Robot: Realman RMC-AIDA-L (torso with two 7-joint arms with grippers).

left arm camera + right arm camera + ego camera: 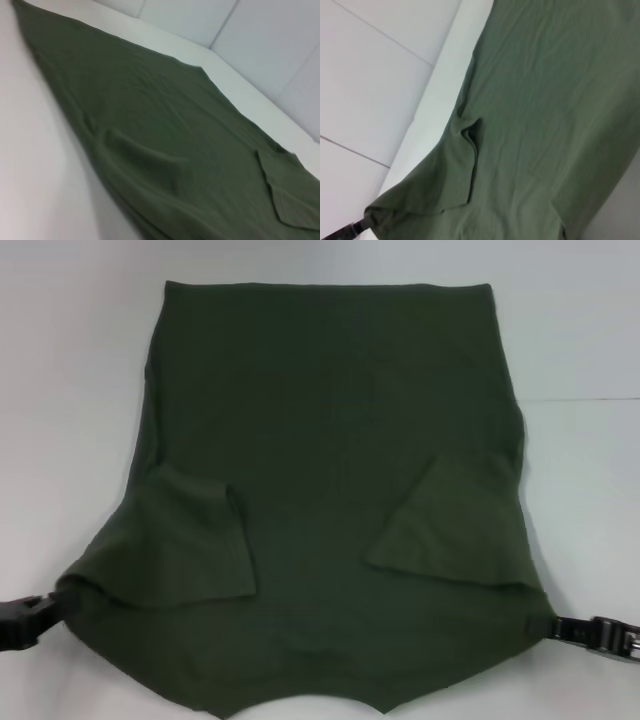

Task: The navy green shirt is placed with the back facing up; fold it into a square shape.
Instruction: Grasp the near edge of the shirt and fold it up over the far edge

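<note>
Since the navy green shirt [330, 440] lies limp and light on the white counter [70, 390], sleeves folded inward, left gripper [45, 612] and right gripper [560, 626] each pinch a near shoulder corner, sensible holds for soft cloth.

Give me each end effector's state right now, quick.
Left end effector: closed on the navy green shirt at its near left corner.
Right end effector: closed on the shirt's near right corner.

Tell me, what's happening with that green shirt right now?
Left gripper and right gripper at the shirt's near corners. Navy green shirt flat, both sleeves folded in. Nothing in the way.
</note>
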